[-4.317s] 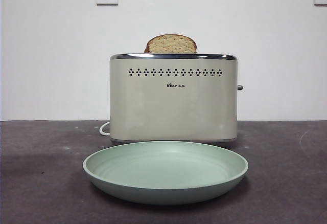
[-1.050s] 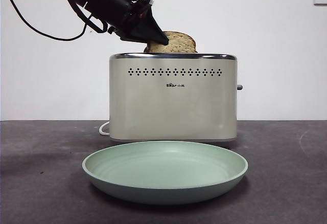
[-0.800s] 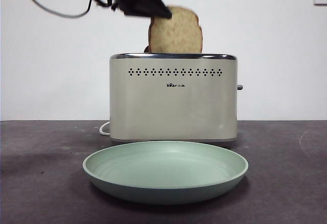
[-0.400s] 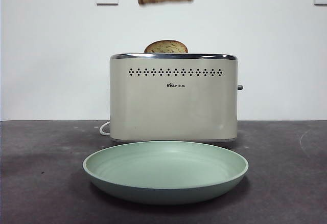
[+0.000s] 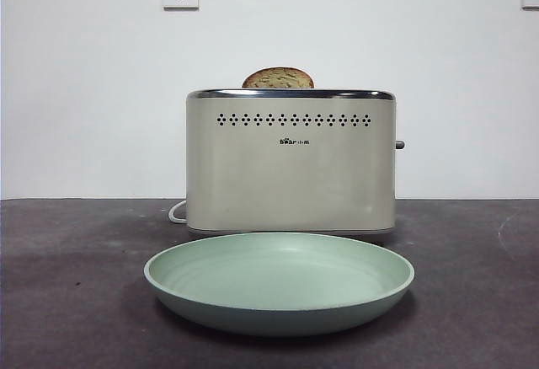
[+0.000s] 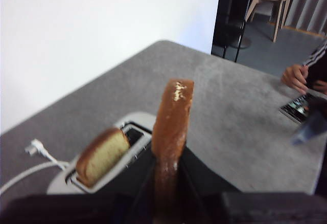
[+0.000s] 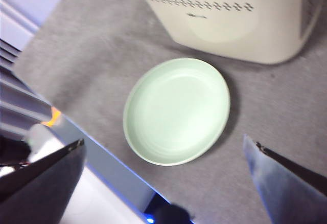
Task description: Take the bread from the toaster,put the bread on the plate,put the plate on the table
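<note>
Gripping bread [image 6: 171, 127] edge-on, left hand [image 6: 166, 183] blurred; right hand [image 7: 168, 173] spread above plate [image 7: 176, 110].

Matt dark grey table [image 5: 67, 302], smooth satin cream toaster [image 5: 290, 175] (shiny chrome rim), matt mint plate [image 5: 278, 310], coarse speckled bread [image 6: 171, 127]

The left tool [image 6: 166, 203] is clamped on the bread [image 6: 171, 132], which stands edge-on between its two black jaws, crust outward, lifted clear above the toaster [image 6: 104, 162]. A second, domed slice [image 6: 102, 155] sits in one toaster slot. A white cord [image 6: 36, 160] runs from the toaster across the grey desk [image 6: 240, 132].
</note>
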Motion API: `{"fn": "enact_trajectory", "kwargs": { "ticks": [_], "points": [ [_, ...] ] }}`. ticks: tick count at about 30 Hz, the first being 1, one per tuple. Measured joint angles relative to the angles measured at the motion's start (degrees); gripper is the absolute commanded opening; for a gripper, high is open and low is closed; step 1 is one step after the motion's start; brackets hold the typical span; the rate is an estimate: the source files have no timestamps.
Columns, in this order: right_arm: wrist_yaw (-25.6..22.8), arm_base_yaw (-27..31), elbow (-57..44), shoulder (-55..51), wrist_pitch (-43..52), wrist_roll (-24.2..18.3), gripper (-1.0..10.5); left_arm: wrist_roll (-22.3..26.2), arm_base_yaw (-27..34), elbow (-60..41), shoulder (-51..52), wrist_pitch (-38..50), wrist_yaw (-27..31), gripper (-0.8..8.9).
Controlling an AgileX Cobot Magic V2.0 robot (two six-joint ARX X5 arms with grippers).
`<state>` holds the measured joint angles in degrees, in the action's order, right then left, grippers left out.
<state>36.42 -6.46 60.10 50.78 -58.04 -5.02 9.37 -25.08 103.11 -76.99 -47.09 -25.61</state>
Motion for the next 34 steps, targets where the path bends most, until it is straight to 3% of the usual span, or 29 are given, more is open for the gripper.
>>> {"fn": "enact_trajectory", "kwargs": {
  "ticks": [7,13,18,22,24,30,34],
  "points": [
    [-0.9,0.02,0.0,5.81,1.7,0.26,6.6,0.02,-1.55,-2.54,5.86,-3.98,0.24,-0.05],
    [-0.9,-0.22,0.0,10.47,3.63,0.26,6.6,-0.66,-2.73,-16.66,15.96,-0.07,2.84,-0.05],
    [-0.92,-2.14,0.0,14.75,5.03,0.28,6.5,-6.56,-2.73,-35.23,27.58,10.58,3.17,-0.06],
    [-0.98,-5.07,0.02,18.97,7.78,0.28,5.3,-11.76,-2.73,-46.31,35.52,12.07,3.19,-0.06],
    [-0.98,-6.86,0.0,21.84,9.07,0.28,5.3,-14.32,-2.73,-50.88,38.86,11.98,3.21,-0.06],
    [-5.03,-10.14,0.02,30.75,12.28,0.26,5.3,-19.63,-2.73,-56.11,47.74,8.76,4.26,-0.06],
    [-5.29,-11.17,0.02,39.67,15.12,0.26,5.3,-21.05,-2.73,-56.06,52.39,6.01,4.44,-0.06]
  ]
}}
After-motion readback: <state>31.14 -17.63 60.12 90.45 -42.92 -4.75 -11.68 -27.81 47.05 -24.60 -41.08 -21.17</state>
